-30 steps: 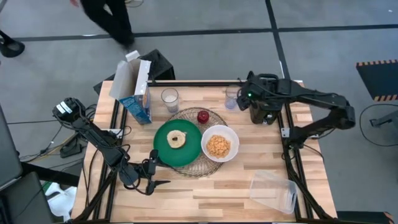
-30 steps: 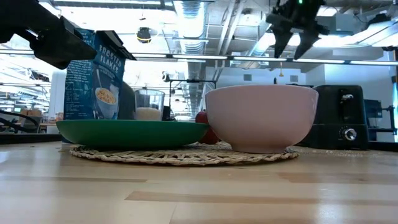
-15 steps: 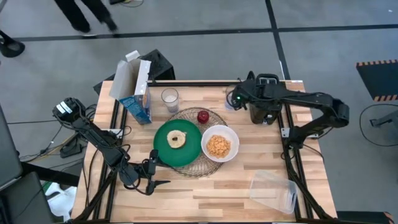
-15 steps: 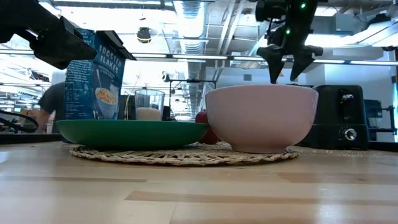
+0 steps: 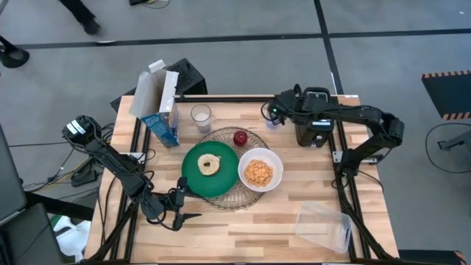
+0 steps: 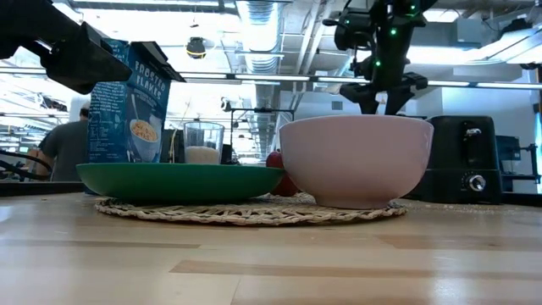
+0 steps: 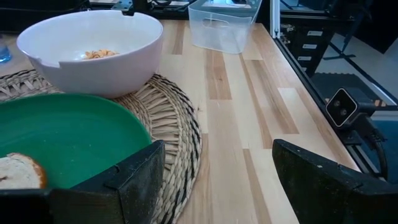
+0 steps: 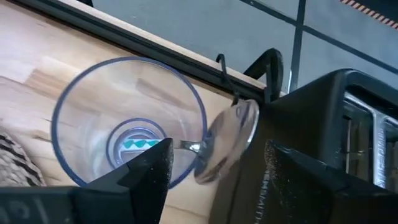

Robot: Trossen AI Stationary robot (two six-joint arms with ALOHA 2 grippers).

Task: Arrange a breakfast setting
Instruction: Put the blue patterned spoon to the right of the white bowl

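On the round woven mat (image 5: pixel 229 200) sit the green plate (image 5: pixel 193 177) with the pale bagel (image 5: pixel 209 165), the white bowl (image 5: pixel 275 166) of orange cereal (image 5: pixel 258 173) and the red apple (image 5: pixel 241 138). A glass of milk (image 5: pixel 200 115) stands behind the mat. A second clear glass (image 8: pixel 127 121) stands at the table's far edge with the spoon in it; the spoon's bowl (image 8: pixel 227 140) leans over the rim. My right gripper (image 8: pixel 214 180) is open just above this glass, pointing down. My left gripper (image 5: pixel 187 201) is open beside the plate's near left.
The black toaster (image 5: pixel 313 126) stands right next to the glass, under my right arm. A blue cereal box (image 5: pixel 165 110) is at the far left. The clear plastic tub (image 5: pixel 324 227) lies at the near right corner. A person walks beyond the table.
My right gripper has moved toward the table's left edge and down, from above the toaster to just above the glass with the spoon. A person has walked across the floor beyond the table.
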